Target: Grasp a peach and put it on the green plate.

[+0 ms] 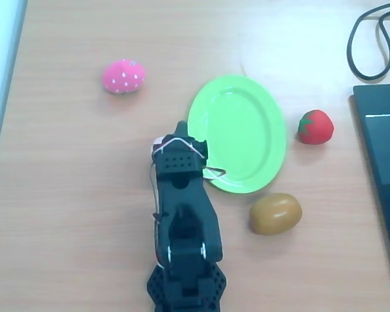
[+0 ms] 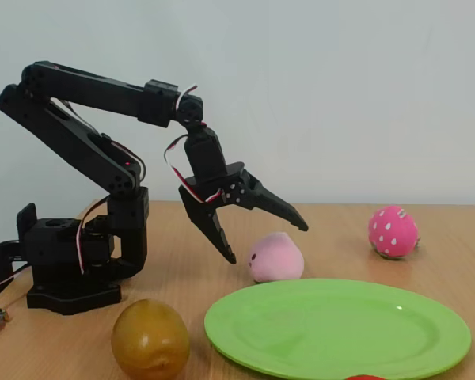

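Gripper (image 2: pixel 265 237) agape above peach (image 2: pixel 275 257), beside green plate (image 2: pixel 340 326)

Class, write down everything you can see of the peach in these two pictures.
The peach is a small, pale pink, soft-looking round toy with a whitish underside, two tiny dark dots and a slight point on top. It sits on the wooden table, beside the green plate. The open gripper hangs just above it, fingers not touching. In the overhead view the arm hides nearly all of it.

pale pink peach (image 2: pixel 275 256), lime-green plate (image 2: pixel 340 326), hot-pink white-dotted strawberry (image 2: pixel 393 231), black arm (image 2: pixel 87 142)
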